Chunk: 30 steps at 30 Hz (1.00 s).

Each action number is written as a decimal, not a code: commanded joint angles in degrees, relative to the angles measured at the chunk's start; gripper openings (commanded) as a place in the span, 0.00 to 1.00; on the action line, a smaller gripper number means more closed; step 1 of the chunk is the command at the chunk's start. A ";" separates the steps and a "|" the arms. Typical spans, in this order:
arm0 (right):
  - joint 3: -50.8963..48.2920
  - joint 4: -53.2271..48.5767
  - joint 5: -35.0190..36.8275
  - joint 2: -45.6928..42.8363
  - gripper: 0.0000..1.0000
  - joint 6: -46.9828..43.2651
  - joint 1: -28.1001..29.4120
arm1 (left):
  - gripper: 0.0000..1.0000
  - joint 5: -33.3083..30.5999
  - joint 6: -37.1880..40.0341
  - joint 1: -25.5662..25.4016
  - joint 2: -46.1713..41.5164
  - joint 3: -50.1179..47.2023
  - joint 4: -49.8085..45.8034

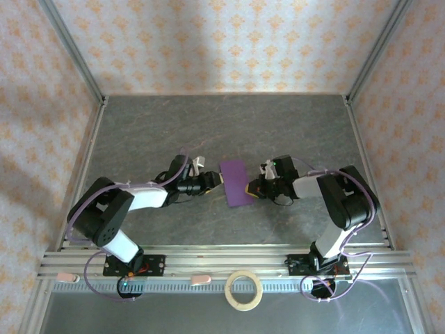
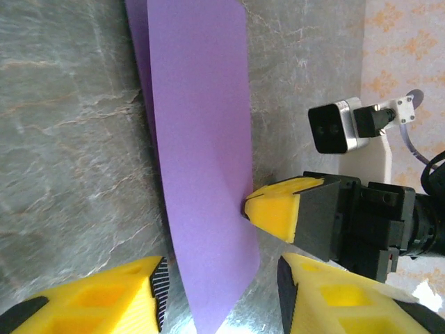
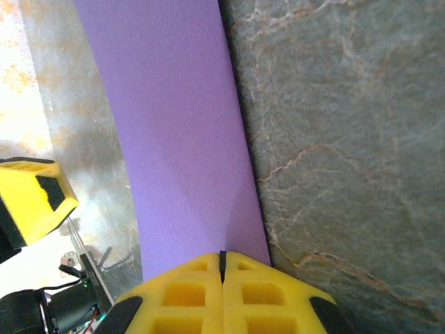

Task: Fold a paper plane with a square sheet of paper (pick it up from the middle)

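The purple sheet of paper (image 1: 235,182) lies mid-table as a narrow rectangle, seemingly folded in two, with a second layer peeking out along one long edge (image 2: 141,62). My right gripper (image 1: 252,189) is shut on the paper's right edge; in the right wrist view its fingers (image 3: 222,261) meet on the purple paper (image 3: 174,139). That same yellow fingertip (image 2: 274,209) pinches the edge in the left wrist view. My left gripper (image 2: 221,278) is open, one finger on each side of the paper's near end, and sits at the paper's left edge (image 1: 216,181).
A tan tape ring (image 1: 244,289) lies on the front rail between the arm bases. Metal frame posts and patterned walls close in the grey stone-look table (image 1: 229,125). The right wrist's camera (image 2: 334,126) is close to my left gripper.
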 commanded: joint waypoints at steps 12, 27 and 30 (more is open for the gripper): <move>-4.14 0.44 2.74 0.75 0.00 1.47 0.02 | 0.44 -0.38 -1.68 -2.56 10.23 6.34 0.84; -4.43 1.77 2.69 0.65 0.00 2.67 -0.05 | 0.20 2.87 -3.20 -3.48 13.91 6.38 6.01; -4.47 1.94 2.69 0.66 0.00 2.88 -0.03 | 0.12 3.07 -3.17 -3.44 13.47 6.08 6.55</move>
